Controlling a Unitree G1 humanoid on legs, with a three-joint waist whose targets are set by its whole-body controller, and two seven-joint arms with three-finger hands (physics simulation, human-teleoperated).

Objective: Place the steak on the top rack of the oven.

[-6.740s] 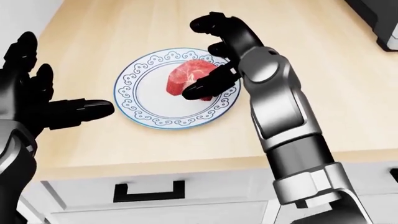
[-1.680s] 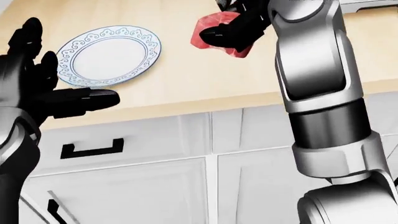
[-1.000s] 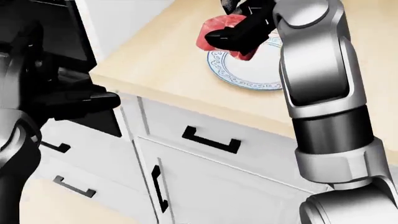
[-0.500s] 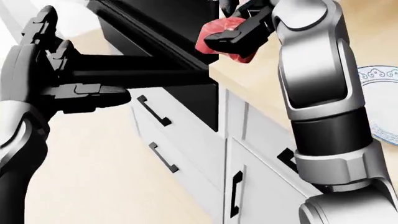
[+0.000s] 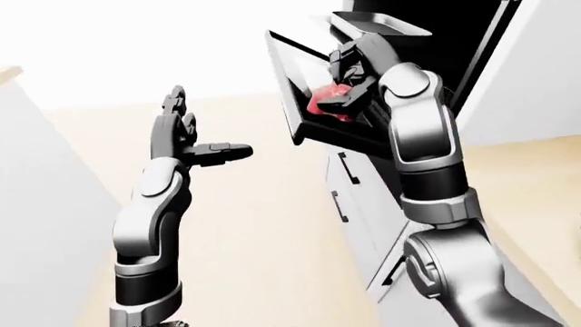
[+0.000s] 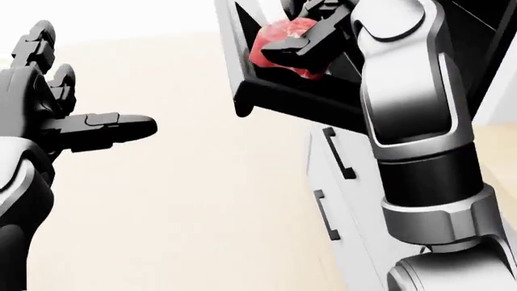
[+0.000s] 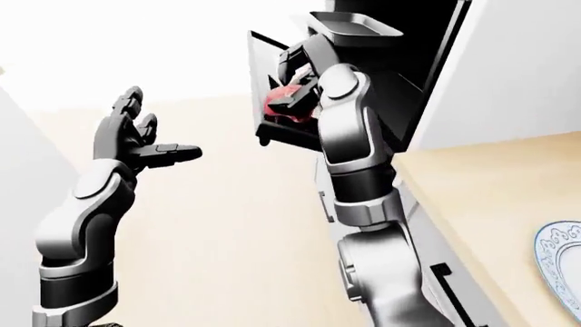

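Above the lowered oven door (image 6: pixel 266 91), the right hand (image 6: pixel 311 33) is clamping its black fingers round the steak (image 6: pixel 279 45), holding it raised near the upper middle of the head view. Half a second ago that same view was showing drawer fronts and the plate at its right edge; now the whole picture is swinging round with the robot's turn, bringing the open oven (image 5: pixel 427 48) in at an angle at the upper right and leaving the plate (image 7: pixel 564 262) on the tabletop (image 7: pixel 490 184) at the lower right of the right-eye view, well apart from the hand. By this reading, the carry is nearly over and the reach into the oven is coming up.

Red and glossy with paler pink streaks, the steak is showing as a thick, rounded slab, partly hidden behind the fingers. A pale, silvery tray (image 5: pixel 368 24) is jutting out of the oven cavity just above the hand; whether it is sitting on the top rack cannot be told. Off to the left, the left hand (image 6: pixel 60 118) is hanging empty, fingers spread and one pointing toward the oven.
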